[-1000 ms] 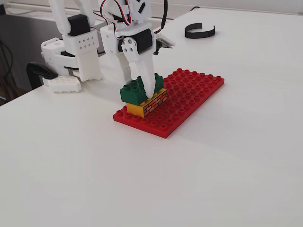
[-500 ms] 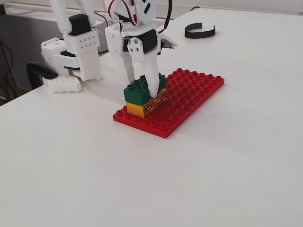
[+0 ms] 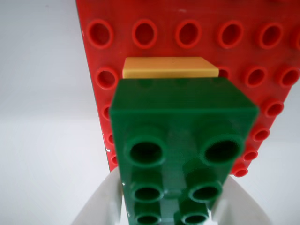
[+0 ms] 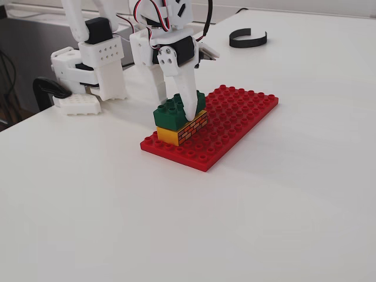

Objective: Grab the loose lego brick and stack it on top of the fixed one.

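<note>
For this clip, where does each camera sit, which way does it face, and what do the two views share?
Wrist view: rides on the gripper, looking down along the white fingers at the green brick, yellow brick and red baseplate.
Fixed view: stands off the table, looking down obliquely across it at the lower arm and gripper.
Shared: green brick on yellow brick, baseplate, gripper.

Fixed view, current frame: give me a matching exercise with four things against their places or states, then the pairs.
Things:
1. green brick
2. yellow brick
3. red baseplate
4. black band

Places or states:
A. lying alone on the table, far behind
B. flat on the table, carrying the stack
C. between the gripper fingers, on top
D. sandwiched, brick-wall pattern on its sides

Pairs: 1-C, 2-D, 3-B, 4-A
</note>
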Robot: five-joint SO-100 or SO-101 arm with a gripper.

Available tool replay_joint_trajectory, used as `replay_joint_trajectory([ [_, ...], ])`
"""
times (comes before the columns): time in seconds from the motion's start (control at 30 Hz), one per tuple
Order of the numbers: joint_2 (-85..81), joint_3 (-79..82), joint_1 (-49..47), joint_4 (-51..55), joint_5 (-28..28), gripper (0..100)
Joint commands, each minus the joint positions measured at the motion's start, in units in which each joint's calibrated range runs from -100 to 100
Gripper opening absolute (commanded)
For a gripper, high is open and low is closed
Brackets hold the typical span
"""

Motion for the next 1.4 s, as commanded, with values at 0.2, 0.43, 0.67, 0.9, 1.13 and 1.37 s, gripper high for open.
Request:
replay_joint_trajectory([
  [0.2, 0.4, 0.7, -1.8, -0.3, 0.4, 25],
  [0.43, -0.2, 0.6, -1.8, 0.3, 0.4, 25],
  [0.67, -0.5, -1.0, -1.8, 0.8, 0.4, 25],
  [0.9, -0.5, -9.3, -3.1, 7.7, -0.1, 25],
  [1.13, -0.6, -13.1, -4.5, 11.9, -0.8, 25],
  [1.37, -3.1, -28.5, -7.9, 23.2, -0.9, 24],
])
